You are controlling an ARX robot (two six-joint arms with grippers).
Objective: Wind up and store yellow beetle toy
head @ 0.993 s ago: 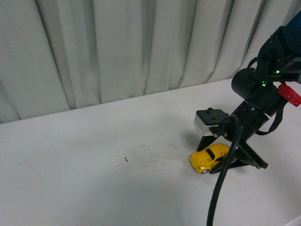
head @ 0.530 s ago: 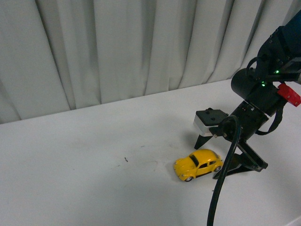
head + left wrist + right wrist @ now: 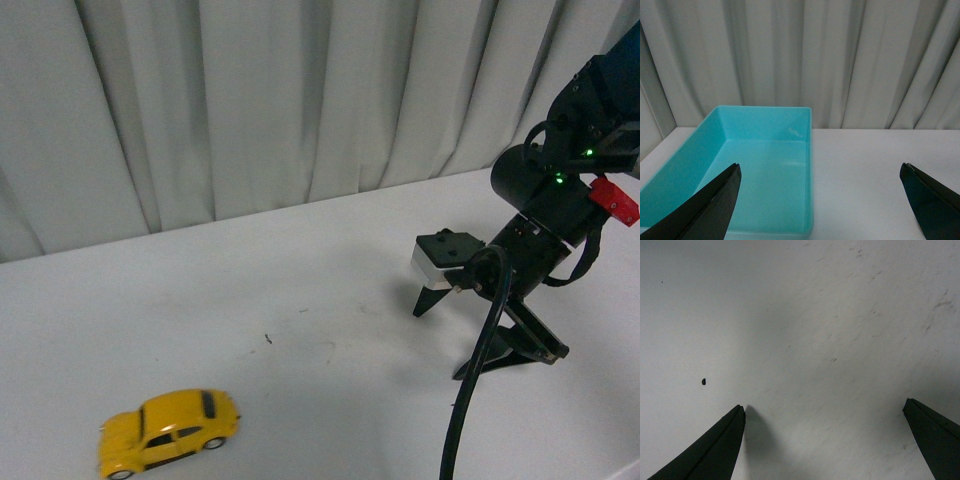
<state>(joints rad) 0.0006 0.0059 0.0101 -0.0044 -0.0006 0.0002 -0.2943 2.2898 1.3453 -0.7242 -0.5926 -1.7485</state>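
Yellow beetle (image 3: 170, 432): I see it on its wheels at the near left of the table (image 3: 300, 270), side-on to my front camera. Nothing touches it.
Right gripper (image 3: 437, 346): it is down at the table on the right, well apart from the beetle. Its jaws are spread wide and hold nothing.
Right wrist camera: I get bare white tabletop between the two dark fingertips (image 3: 725, 440), faint scuffs, and one small dark speck (image 3: 703, 381) near one finger.
Left gripper (image 3: 820, 166): I only see it through its own wrist camera. Its jaws are also spread wide and empty, with one black fingertip (image 3: 715, 200) showing at each side of the picture.
Bin (image 3: 762, 107): teal and rectangular, with nothing visible inside. It sits on the table ahead of the left gripper, in front of the curtain. My front camera does not show it, so I cannot place it relative to the beetle.
Right arm: black, with green lights lit, a red tab (image 3: 612, 200) on its side, and a black cable (image 3: 470, 400) hanging down toward the near edge.
Backdrop: a pale pleated curtain (image 3: 250, 100) runs along the far side of the table.
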